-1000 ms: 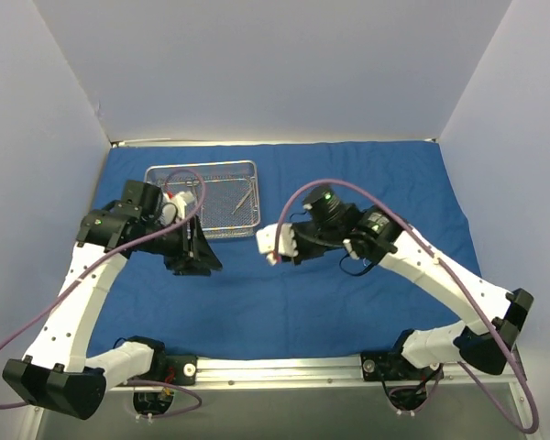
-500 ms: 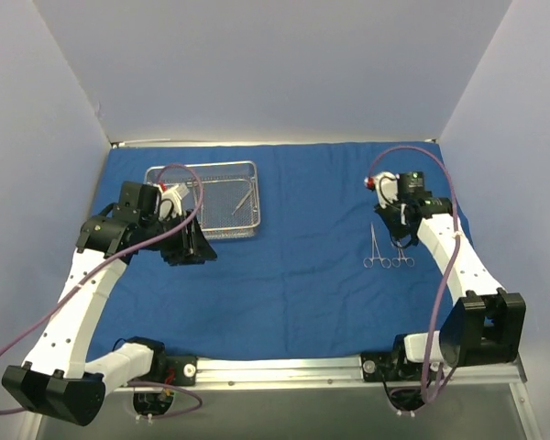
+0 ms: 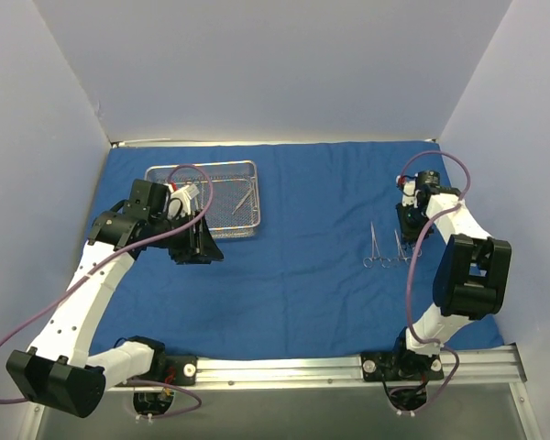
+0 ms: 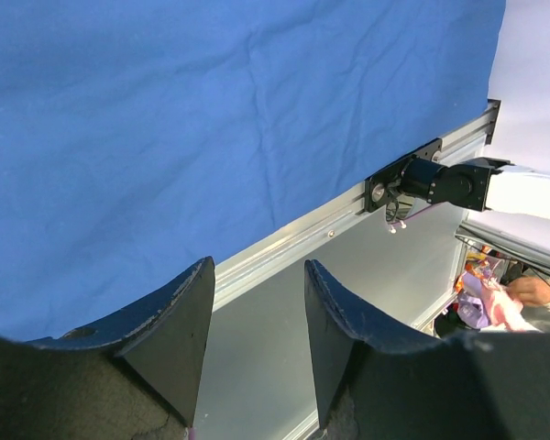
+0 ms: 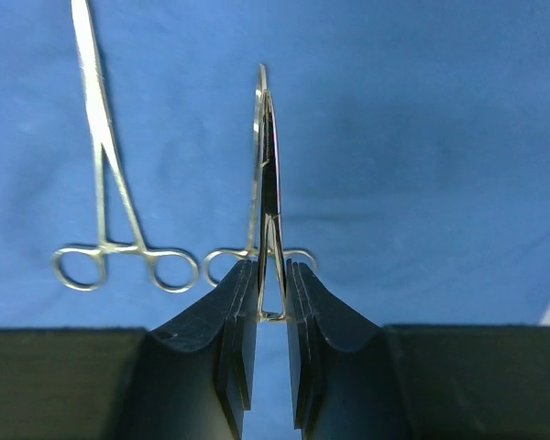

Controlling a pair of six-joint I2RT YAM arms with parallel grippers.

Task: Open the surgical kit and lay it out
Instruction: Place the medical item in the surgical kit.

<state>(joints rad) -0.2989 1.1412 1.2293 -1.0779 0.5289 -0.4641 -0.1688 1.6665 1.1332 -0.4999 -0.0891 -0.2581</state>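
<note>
Hovering left end effector [image 3: 194, 249]: fingers apart, nothing between them, at the near edge of the tray [image 3: 229, 165].
Tray: sits on the blue wrap [image 3: 293, 284] with one loose instrument [image 3: 243, 200] inside.
Flat instrument [image 5: 110, 183]: lies on the wrap, well right of the tray.
Right end effector [image 5: 272, 270]: clamped on the held instrument [image 5: 266, 137], which is edge-on and farther right of the tray.

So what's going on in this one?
The royal-blue cloth wrap is spread out flat. The right gripper is closed on a thin silver ring-handled instrument, held edge-on at the right side of the cloth, by two similar instruments lying side by side there. The left gripper hangs open and empty by the near edge of the shallow silver wire-mesh tray, which holds at least one more instrument.
</note>
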